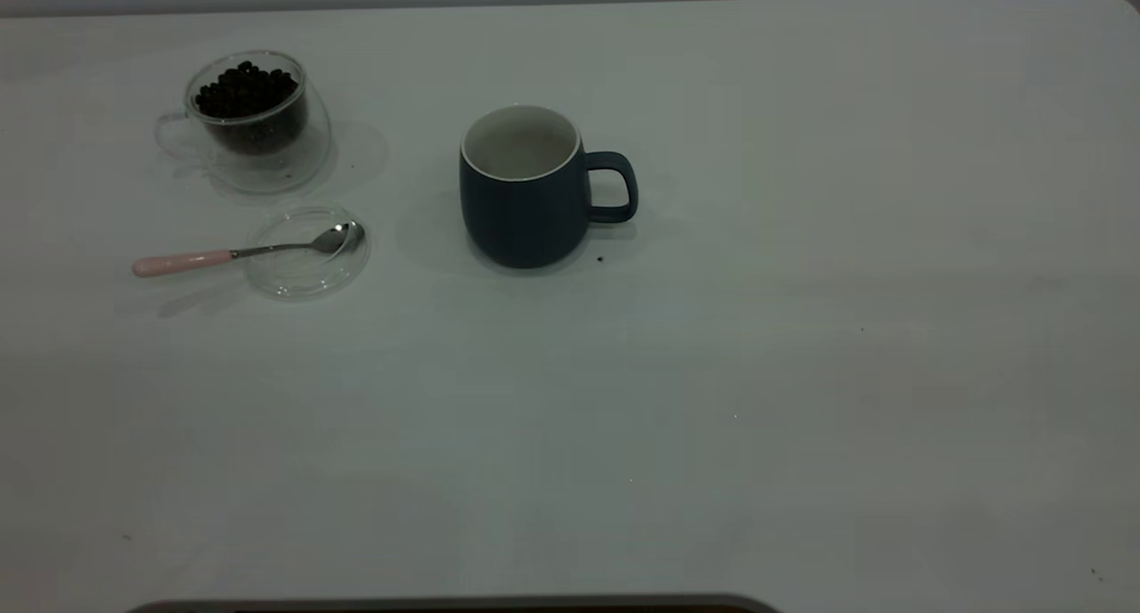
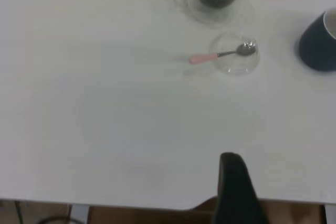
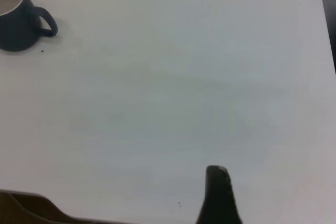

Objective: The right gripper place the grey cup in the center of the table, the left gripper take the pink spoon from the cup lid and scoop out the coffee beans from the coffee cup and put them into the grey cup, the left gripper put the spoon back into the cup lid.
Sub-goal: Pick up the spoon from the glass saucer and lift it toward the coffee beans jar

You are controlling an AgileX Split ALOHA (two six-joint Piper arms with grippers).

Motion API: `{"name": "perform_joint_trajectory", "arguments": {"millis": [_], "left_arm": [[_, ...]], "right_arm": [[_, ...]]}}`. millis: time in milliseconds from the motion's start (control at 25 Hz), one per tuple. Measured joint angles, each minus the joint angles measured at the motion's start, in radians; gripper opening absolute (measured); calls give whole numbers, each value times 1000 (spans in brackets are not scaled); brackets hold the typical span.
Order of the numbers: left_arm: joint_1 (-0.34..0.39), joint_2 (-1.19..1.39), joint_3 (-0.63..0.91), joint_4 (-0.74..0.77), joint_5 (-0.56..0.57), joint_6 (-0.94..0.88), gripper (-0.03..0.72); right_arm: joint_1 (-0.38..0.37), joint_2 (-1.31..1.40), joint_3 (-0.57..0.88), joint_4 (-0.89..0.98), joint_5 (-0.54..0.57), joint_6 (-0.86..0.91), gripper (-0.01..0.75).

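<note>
White table (image 1: 802,372); both grippers mostly cut off.

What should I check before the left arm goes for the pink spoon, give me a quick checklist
1. Grey cup upright near the table centre, handle toward the right arm's side: ok.
2. Pink spoon lying with its bowl in the cup lid, pink handle sticking out over the rim, free to grab: ok.
3. Coffee cup upright behind the lid, coffee beans heaped inside: ok.
4. Path from the left gripper, back at the table's near edge, to the spoon unobstructed: ok.
5. Left gripper open: cannot tell.
6. Right gripper well away from the cup: ok.
</note>
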Motion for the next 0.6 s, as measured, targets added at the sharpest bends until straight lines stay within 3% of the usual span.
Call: {"name": "perform_joint_trajectory", "arguments": {"millis": [160,280,440,600], "left_arm": [[0,313,-141,-58,-111,36,537],[0,561,-205,-157,-240,92,608],[0,830,-226,-282,-405,195,706],[27,1076,-231,-414,-502,294,714]], "right_arm": [[0,0,0,0,0,0,591],[0,0,0,0,0,0,591],[0,0,0,0,-1,0,591],[0,0,0,0,-1,0,591]]}}
